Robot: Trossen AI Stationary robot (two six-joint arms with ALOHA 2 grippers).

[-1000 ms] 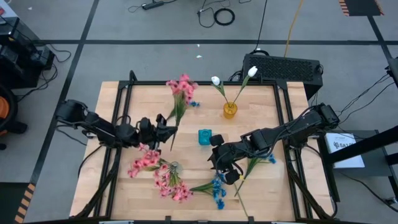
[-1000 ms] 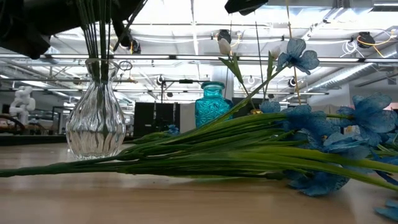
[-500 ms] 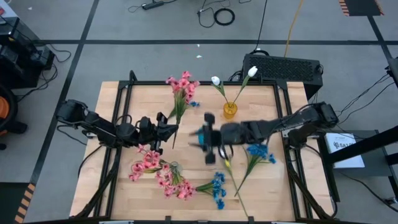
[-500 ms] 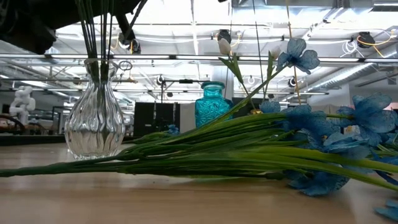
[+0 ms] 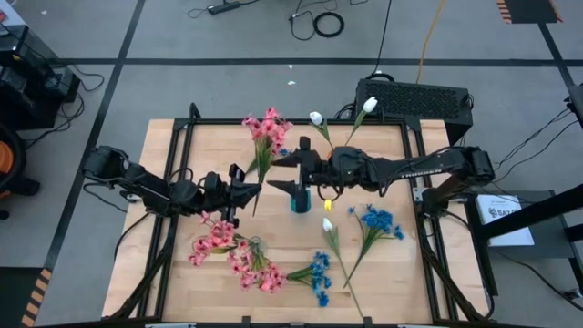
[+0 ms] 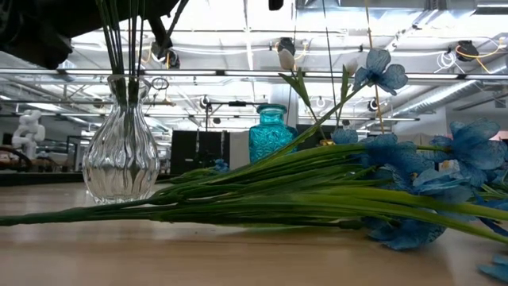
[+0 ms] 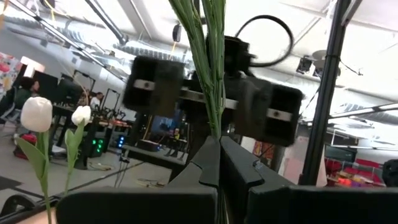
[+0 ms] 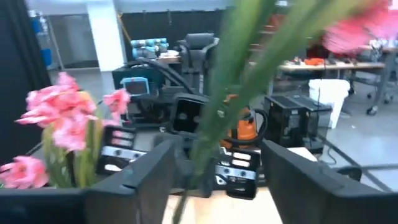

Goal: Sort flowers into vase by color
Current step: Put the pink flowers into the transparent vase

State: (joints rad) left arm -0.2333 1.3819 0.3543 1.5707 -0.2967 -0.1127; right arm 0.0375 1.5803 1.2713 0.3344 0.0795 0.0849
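Since the earlier frames the right claw [image 5: 290, 175] has swung from the bench's near-centre toward the far side, above the teal ribbed glass vase [image 5: 300, 200]; its fingers [image 8: 134, 180] stand apart, green stems passing between them. A white-budded spray [image 5: 329, 230] and a blue-blossomed spray [image 5: 375, 222] lie on the wooden bench [image 5: 401, 273] beside that vase. Left claw [image 5: 248, 190]: unmoved, clamped together on the green stems of a pink-blossomed spray held up in the air. Further pink-blossomed sprays [image 5: 232, 252] stand in the clear ribbed glass vase, and a blue spray [image 5: 314, 276] lies at the near edge. Two white tulip buds [image 5: 342, 117] stand in the small amber vase [image 5: 337, 161] at the far side.
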